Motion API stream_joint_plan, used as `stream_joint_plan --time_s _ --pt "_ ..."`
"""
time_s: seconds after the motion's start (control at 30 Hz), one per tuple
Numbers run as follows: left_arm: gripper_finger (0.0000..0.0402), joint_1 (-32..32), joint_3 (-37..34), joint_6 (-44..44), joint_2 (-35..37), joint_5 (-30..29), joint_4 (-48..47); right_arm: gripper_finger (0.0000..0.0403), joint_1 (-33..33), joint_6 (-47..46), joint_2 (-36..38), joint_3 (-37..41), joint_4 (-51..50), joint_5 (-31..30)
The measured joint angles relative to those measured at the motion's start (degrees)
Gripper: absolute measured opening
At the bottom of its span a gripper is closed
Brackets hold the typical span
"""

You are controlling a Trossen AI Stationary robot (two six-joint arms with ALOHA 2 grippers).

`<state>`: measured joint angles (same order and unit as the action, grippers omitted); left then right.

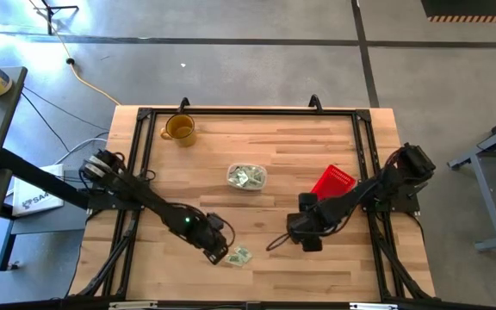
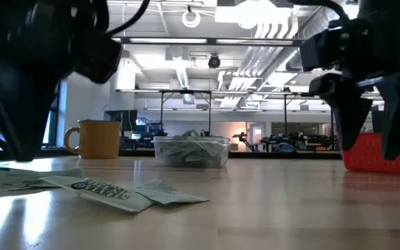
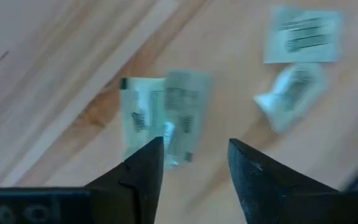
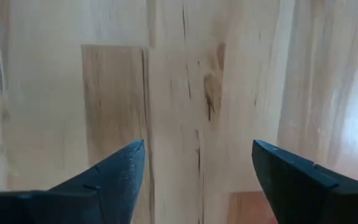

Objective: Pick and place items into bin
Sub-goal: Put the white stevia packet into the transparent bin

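Left claw spread apart over overlapping packets lying flat on bench, just ahead of its tips, bin well beyond; risk of pinching two, or skidding off.

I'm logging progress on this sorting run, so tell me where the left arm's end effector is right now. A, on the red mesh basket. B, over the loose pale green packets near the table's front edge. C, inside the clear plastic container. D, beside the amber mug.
B: the high view shows the left end effector beside the loose pale green packets, fingers open, away from the clear plastic container.
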<state>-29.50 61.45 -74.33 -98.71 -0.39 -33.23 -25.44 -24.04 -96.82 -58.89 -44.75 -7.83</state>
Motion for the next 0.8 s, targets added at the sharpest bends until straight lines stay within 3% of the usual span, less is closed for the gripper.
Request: stream_joint_plan --time_s 0.4,0.5,0.7,0.8 --pt "0.0185 -0.2 5.2 0.8 -8.6 -0.2 -4.1 0.027 -1.3 -4.5 0.8 0.8 1.3 -1.8" --pt "0.0147 -0.2 6.8 3.0 -9.4 -1.8 -7.9 0.027 -1.2 -4.4 0.8 0.8 1.3 -2.1" --pt "0.0027 1.6 8.4 9.2 -9.8 -8.1 -15.5 0.027 -0.8 -4.8 0.8 0.8 1.3 -3.0" --pt "0.0025 3.5 11.1 13.8 -9.7 -8.3 -18.1 0.027 -0.4 -6.3 0.9 0.8 1.3 -3.0"
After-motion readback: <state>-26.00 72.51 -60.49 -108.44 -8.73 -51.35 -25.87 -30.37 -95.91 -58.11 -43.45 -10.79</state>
